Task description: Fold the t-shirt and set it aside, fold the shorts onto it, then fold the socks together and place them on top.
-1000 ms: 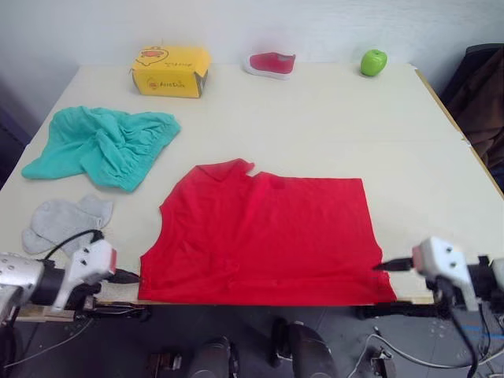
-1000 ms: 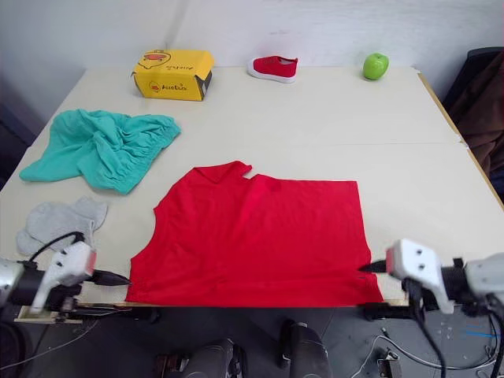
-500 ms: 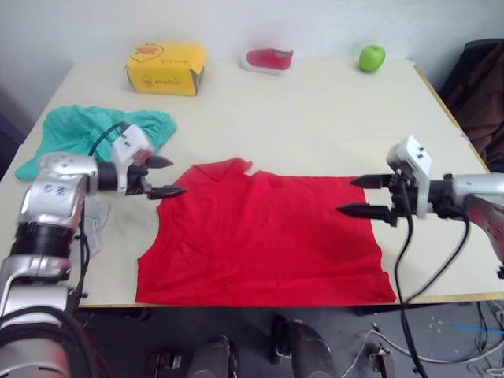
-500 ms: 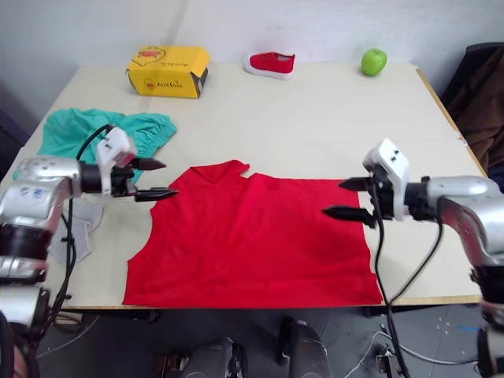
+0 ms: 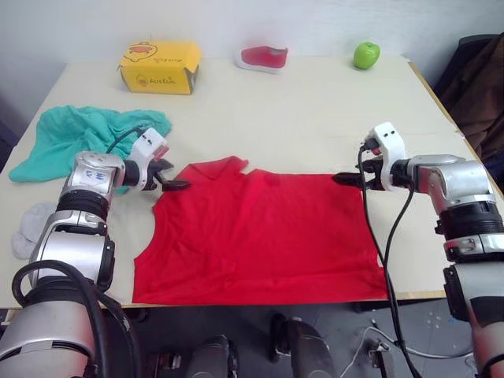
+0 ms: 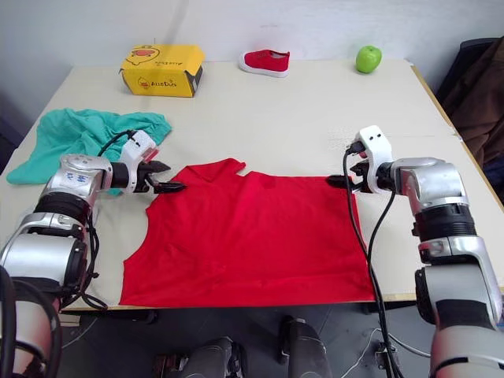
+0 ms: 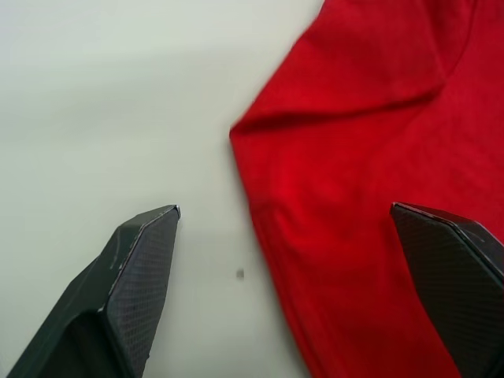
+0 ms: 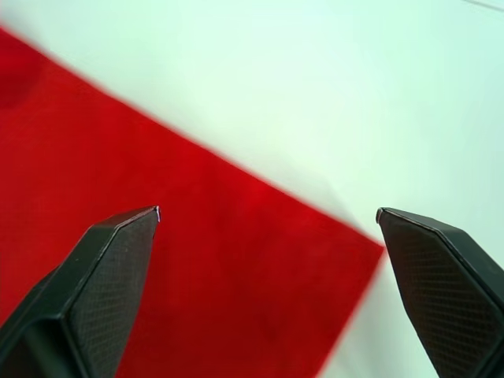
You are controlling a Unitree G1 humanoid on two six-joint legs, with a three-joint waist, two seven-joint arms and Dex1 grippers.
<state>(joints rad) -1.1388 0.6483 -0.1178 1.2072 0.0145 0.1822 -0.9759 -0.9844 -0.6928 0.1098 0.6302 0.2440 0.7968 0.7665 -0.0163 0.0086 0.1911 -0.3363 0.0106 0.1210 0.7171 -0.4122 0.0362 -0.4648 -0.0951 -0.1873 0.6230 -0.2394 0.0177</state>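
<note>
A pale desk carries a red t-shirt spread flat at its near edge, its long axis running left to right, collar end on the left. Teal shorts lie crumpled just beyond the left arm, grey socks near the left edge. Each arm reaches inward, low over the desk. The left claw is open, straddling the shirt's far shoulder corner. The right claw is open too, framing the far hem corner. Each corner lies directly ahead of the claw nearest to it, likely ready for pinching.
</note>
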